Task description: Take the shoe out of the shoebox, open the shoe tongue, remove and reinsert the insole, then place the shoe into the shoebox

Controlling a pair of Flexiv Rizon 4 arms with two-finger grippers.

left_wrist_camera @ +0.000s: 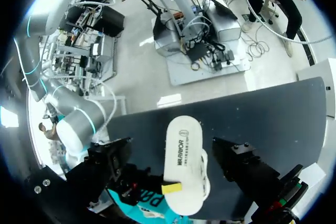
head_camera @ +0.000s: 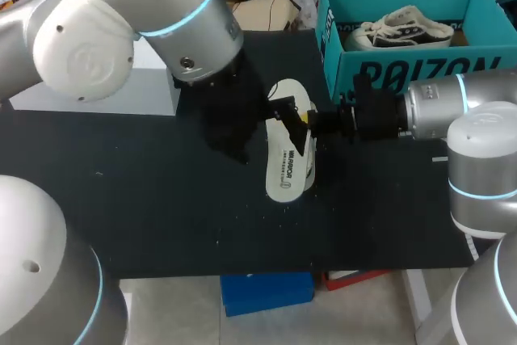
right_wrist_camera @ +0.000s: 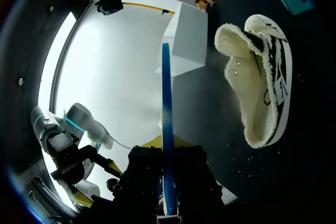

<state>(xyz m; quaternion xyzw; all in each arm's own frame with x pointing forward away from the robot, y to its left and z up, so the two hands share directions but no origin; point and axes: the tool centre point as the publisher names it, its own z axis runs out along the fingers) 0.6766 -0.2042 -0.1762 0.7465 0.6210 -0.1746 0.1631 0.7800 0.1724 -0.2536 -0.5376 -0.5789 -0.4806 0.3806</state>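
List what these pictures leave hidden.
- Table shoe: head view, mostly under the insole.
- Insole's printed face: right wrist view, seen edge-on only.
- Boxed shoe: head view, lower side hidden behind the box front wall.

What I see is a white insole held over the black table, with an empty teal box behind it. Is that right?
Not quite: the teal box is not empty. The head view shows a black and white shoe lying inside it. The rest holds: the white insole is held over the black table.
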